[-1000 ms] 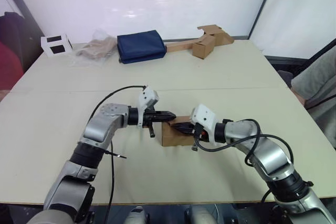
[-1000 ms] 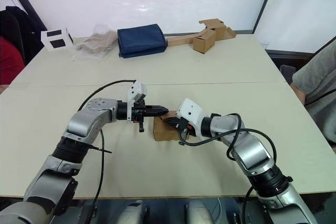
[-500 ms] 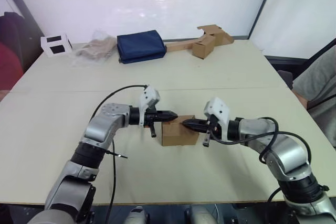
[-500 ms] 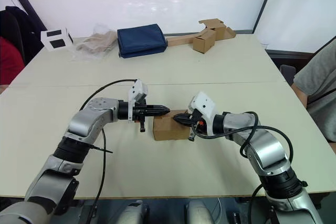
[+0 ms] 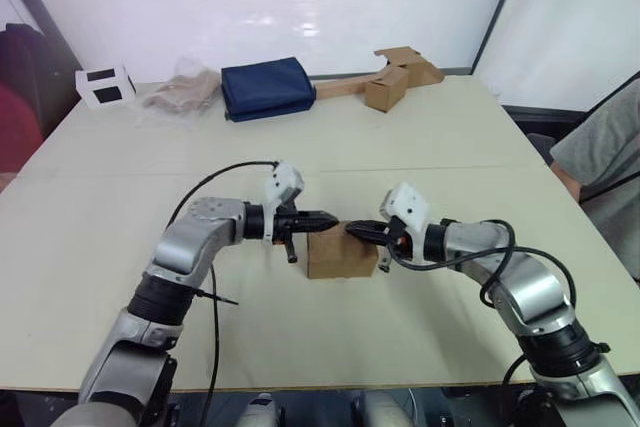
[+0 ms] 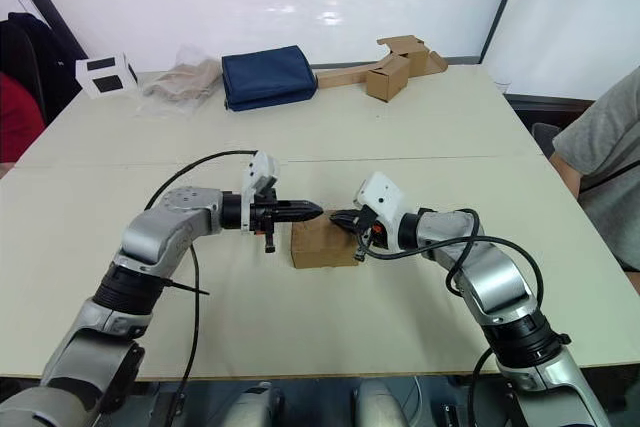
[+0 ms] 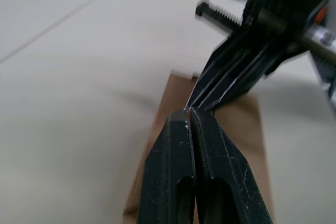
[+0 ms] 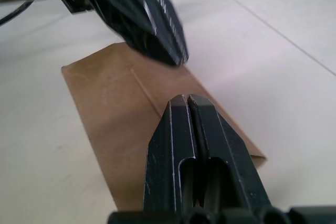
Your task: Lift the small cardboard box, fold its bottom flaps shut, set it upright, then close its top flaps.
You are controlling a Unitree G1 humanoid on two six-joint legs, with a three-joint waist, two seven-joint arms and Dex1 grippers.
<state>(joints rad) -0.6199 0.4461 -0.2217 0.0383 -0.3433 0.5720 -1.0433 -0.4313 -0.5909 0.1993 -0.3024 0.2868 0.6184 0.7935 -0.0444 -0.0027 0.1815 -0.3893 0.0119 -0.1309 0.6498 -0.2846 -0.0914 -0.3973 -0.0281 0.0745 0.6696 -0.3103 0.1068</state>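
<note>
While the small cardboard box (image 5: 341, 255) sits on the table (image 5: 420, 137), we see left gripper (image 5: 330, 218) clenched empty above it, right gripper (image 5: 352, 229) likewise clenched, tips nearly meeting.

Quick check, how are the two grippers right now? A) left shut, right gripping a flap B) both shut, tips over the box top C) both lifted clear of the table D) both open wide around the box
B: the left gripper and right gripper both have their fingers pressed together, tips over the top of the box.
</note>
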